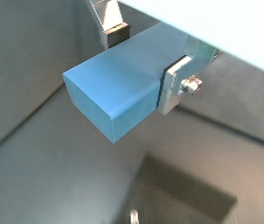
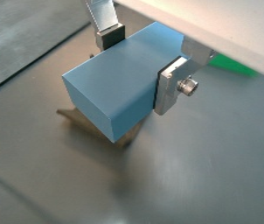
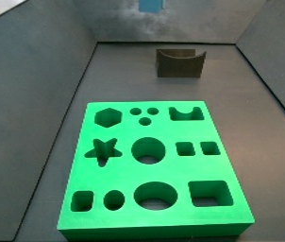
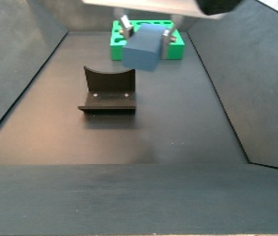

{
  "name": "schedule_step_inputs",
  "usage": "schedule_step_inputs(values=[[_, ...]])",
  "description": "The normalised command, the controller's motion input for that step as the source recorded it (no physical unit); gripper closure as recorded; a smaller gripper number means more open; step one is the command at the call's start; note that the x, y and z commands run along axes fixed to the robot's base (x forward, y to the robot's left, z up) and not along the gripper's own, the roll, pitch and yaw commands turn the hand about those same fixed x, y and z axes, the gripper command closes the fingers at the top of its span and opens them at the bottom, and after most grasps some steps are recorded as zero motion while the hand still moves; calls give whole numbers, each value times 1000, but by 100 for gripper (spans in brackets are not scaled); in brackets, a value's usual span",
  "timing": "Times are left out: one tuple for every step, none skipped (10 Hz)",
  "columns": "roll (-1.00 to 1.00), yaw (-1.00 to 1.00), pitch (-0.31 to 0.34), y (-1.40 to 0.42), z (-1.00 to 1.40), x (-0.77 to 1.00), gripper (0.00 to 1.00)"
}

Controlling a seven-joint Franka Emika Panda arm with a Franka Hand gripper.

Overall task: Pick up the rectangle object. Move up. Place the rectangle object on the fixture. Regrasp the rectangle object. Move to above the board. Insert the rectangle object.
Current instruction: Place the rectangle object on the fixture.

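Note:
My gripper (image 1: 144, 59) is shut on the rectangle object (image 1: 117, 87), a light blue block, and holds it in the air. Both wrist views show the silver fingers (image 2: 172, 86) pressed on two opposite faces of the block (image 2: 114, 83). In a side view the block (image 4: 144, 49) hangs under the gripper (image 4: 145, 32), higher than the fixture (image 4: 107, 90) and between it and the green board (image 4: 176, 46). From the opposite side only the block's lower edge (image 3: 149, 6) shows, above the notched fixture (image 3: 179, 61) and the board (image 3: 158, 170).
Dark sloping walls (image 3: 57, 104) enclose the grey floor (image 4: 167, 129) on both sides. A strip of the board (image 2: 230, 63) shows past the fingers. A brownish shape (image 2: 76, 116) pokes out from under the held block.

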Motion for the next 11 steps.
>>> schedule_step_inputs(values=[[-186,962,233,-619,-211,1000,100],[-151,706,222,-522,-180,1000,100],[-110,410,210,-427,-141,1000,100],[-81,261,205,-357,-115,1000,100],[-53,166,202,-286,-91,1000,100],[-27,106,190,-224,-71,1000,100],[2,61,176,-161,-56,1000,100],[21,45,176,-121,-40,1000,100],[37,37,174,-79,-23,943,100],[49,30,171,-54,-20,879,100],[60,27,174,-32,-9,795,100]])
